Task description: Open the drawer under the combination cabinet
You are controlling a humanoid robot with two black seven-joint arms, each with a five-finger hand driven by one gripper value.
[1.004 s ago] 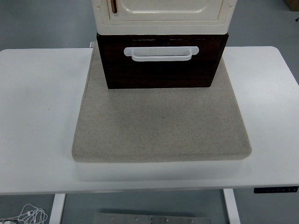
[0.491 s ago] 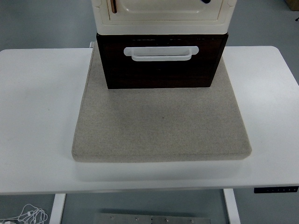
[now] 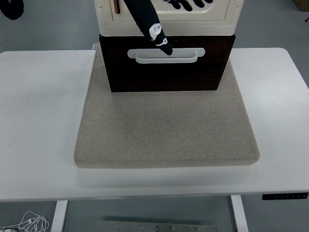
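The white table (image 3: 38, 121) fills my view. A grey felt mat (image 3: 166, 130) lies square in the middle of it. At the mat's far edge stands the combination cabinet (image 3: 227, 17), cream on top. The drawer (image 3: 166, 75) I need is the dark brown box under it, and it looks fully closed, with its front facing me. A white bar handle (image 3: 186, 55) runs across the upper part of that front.

One black hand (image 3: 153, 26) reaches down from the far side, with its narrow tip on or just over the middle of the handle. I can't tell from this view which arm it belongs to, or whether it is open, curled or already hooked on. More black shows at the far edge over the cabinet door (image 3: 188, 4), and a dark shape (image 3: 10, 7) sits at the far left corner.

I would seat the hand behind the bar at its centre and confirm the hold. Then I'd draw straight toward the near edge, slowly and level. The cabinet looks light, and I judge a jerk or an off-centre pull could drag it across the mat.
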